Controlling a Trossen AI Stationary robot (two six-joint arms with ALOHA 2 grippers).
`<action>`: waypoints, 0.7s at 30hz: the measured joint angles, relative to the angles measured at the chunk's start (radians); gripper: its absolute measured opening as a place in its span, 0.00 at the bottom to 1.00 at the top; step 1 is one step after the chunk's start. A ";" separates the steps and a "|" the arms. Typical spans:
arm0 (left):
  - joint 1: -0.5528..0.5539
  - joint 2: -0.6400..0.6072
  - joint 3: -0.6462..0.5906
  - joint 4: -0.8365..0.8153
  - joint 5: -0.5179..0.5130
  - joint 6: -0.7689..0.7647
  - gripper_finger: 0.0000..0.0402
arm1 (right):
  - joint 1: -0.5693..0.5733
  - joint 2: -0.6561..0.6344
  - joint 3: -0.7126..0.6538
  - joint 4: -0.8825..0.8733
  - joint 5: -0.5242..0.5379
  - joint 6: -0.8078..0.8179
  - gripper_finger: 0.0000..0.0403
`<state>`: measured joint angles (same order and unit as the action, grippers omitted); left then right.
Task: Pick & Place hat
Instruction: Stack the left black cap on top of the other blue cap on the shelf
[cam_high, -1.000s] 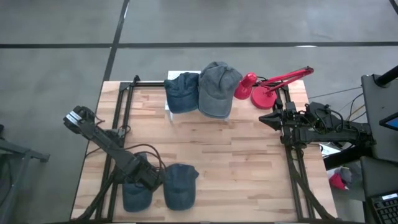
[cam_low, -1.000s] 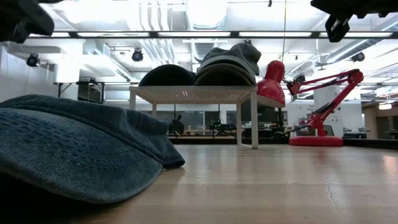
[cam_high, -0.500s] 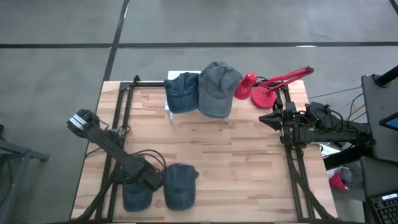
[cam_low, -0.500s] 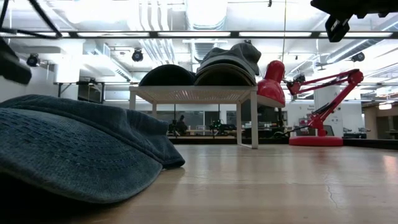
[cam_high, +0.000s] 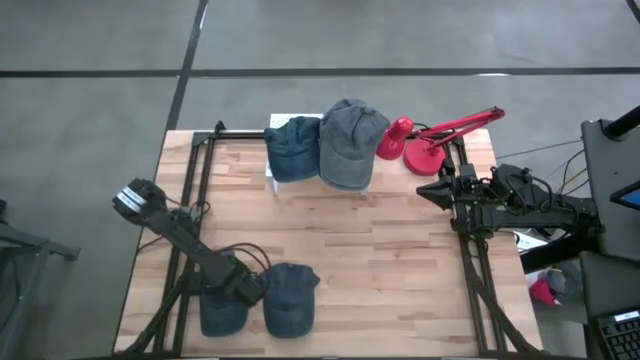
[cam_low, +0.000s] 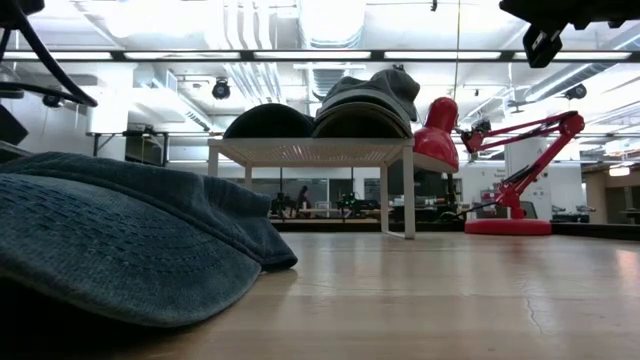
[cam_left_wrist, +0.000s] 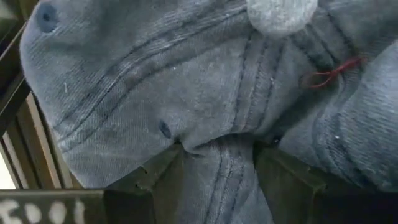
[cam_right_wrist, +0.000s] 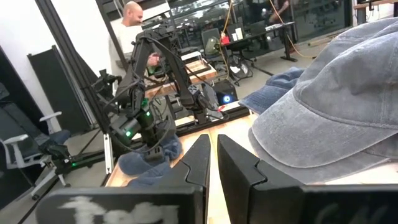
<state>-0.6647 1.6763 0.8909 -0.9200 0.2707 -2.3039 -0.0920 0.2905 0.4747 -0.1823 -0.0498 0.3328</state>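
Two blue denim hats lie crown up by the near edge: one at the near-left corner (cam_high: 218, 314), one beside it (cam_high: 288, 300), which fills the low view's left (cam_low: 120, 240). My left gripper (cam_high: 238, 288) is down on the corner hat (cam_left_wrist: 155, 81), half open on its crown. A third blue hat (cam_high: 292, 148) and a grey hat (cam_high: 350, 142) rest on a small white stand (cam_high: 272, 124) at the far edge. My right gripper (cam_high: 440, 190) waits shut at the right edge, touching nothing. My left gripper has a raised fold of the corner hat's crown (cam_left_wrist: 219, 167) between its two open fingers (cam_left_wrist: 149, 182), beside the seams that run up to the top button (cam_left_wrist: 281, 11). It comes from above, slanting down. The hat still lies on the table.
A red desk lamp (cam_high: 430, 140) stands at the far right next to the stand. Black frame rails run along the left (cam_high: 190, 200) and right (cam_high: 470, 260) sides. Bare wood (cam_high: 370, 250) lies between the near hats and the stand. A person (cam_right_wrist: 134, 18) shows in the room beyond.
My left arm has sunk lower over the near-left corner, its rear joint swinging a little toward the near edge, and in the low view its cables now show in the upper left. The hats and my right arm have stayed where they were.
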 joint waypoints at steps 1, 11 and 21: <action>0.000 0.001 -0.005 0.007 -0.010 0.011 0.51 | 0.000 0.000 0.000 0.000 0.000 0.000 0.07; -0.002 0.002 -0.040 0.056 -0.089 0.046 0.38 | 0.000 0.000 0.000 0.000 0.000 0.000 0.07; -0.001 0.003 -0.045 0.055 -0.104 0.046 0.05 | 0.000 0.000 0.000 0.000 0.000 0.000 0.07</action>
<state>-0.6655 1.6794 0.8459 -0.8652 0.1665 -2.2581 -0.0917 0.2905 0.4747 -0.1825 -0.0498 0.3328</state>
